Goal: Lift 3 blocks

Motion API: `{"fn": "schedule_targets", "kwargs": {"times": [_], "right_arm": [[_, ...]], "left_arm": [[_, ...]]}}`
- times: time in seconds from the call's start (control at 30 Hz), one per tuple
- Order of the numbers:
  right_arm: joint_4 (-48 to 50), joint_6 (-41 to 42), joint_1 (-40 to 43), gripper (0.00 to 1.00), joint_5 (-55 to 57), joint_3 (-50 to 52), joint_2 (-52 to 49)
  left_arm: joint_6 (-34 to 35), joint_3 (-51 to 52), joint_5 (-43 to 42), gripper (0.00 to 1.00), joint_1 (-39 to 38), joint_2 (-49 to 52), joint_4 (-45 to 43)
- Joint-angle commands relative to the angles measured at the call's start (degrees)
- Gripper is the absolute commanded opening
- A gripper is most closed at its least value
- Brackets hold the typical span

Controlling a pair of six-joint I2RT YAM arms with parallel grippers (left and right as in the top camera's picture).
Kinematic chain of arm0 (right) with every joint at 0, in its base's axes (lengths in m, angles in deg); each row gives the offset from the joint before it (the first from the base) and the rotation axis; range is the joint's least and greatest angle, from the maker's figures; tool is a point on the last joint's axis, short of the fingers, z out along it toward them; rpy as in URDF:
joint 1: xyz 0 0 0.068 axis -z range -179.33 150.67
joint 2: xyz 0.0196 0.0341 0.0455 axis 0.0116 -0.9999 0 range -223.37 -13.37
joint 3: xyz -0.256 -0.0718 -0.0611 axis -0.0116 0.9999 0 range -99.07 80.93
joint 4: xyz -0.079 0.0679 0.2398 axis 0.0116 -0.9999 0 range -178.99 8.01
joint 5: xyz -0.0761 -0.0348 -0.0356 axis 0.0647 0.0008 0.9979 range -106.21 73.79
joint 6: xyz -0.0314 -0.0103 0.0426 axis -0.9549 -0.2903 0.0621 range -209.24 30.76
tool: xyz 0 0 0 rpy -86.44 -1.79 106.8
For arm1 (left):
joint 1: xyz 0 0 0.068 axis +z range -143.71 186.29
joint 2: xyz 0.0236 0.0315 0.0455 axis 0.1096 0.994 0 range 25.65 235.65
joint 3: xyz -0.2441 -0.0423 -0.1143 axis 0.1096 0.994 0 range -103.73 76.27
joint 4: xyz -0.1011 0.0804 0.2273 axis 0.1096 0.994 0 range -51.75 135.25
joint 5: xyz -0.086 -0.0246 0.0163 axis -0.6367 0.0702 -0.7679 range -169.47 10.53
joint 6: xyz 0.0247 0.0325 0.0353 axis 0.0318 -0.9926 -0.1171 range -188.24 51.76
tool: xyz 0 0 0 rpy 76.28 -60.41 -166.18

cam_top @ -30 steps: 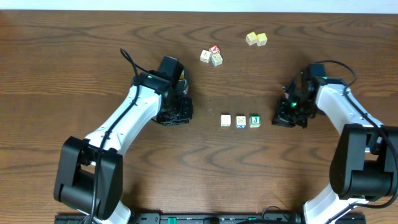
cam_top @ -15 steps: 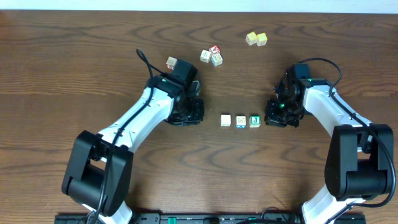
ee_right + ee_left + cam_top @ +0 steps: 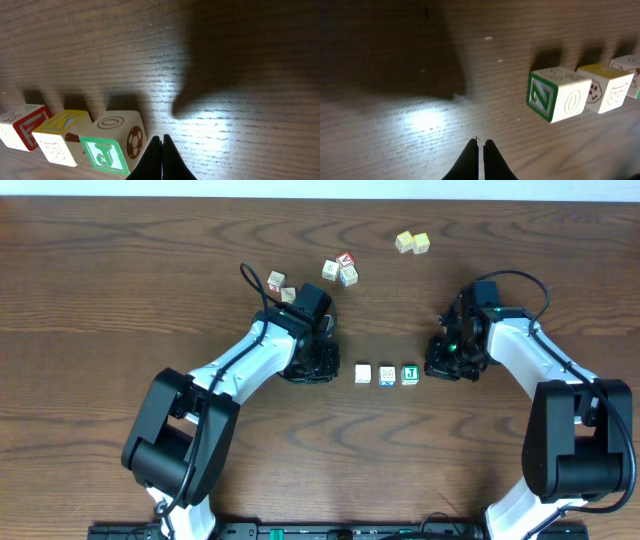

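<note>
So the whole thing hinges on the row. The plain whitish block (image 3: 363,373), blue X block (image 3: 388,374) and J block (image 3: 409,373) sit in one straight line mid-table, a little apart (with clear gaps between them). The line's long axis runs straight from one arm to the other.

The left gripper (image 3: 481,142) sits off the plain-block end and the right gripper (image 3: 161,137) off the J end. Both have their fingers pinched fully together with nothing between them, so each is basically one blunt point.

The right one looks nearer. In its wrist view the J block's corner is just beside the tips, down and to the left. In the left wrist view the end block lies up and to the right of the tips, with bare wood between them.

My guess is that the plan is to squeeze the row end to end and lift it as one stick. That only works if both pushes land dead on the axis. If they're off-centre, I'd expect the middle block to pop out.

Material-wise they're small wooden cubes with softened edges, pale faces and painted or printed letters and pictures. They're probably light and a bit slick. The table (image 3: 120,300) is dark wood grain with a slight sheen under the wrist lights. The yellowish pair (image 3: 411,242) and the red-letter cubes (image 3: 340,268) sit well apart at the far side.
</note>
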Motion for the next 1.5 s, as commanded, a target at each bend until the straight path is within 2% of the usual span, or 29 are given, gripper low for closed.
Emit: {"fn": "schedule_targets", "kwargs": {"times": [0.0, 0.2, 1.47], "right_arm": [[0.5, -0.8, -0.5, 0.01, -0.9, 0.9, 0.5], [2.5, -0.8, -0.8, 0.01, -1.6, 1.1, 0.3], [6.7, 1.4, -3.8, 0.01, -4.6, 4.7, 0.3]], "left_arm": [[0.1, 0.6, -1.1, 0.07, -0.9, 1.4, -1.6], [0.1, 0.6, -1.1, 0.07, -1.6, 2.3, -4.8], [0.3, 0.8, -0.9, 0.07, -3.7, 2.4, -8.3]]}}
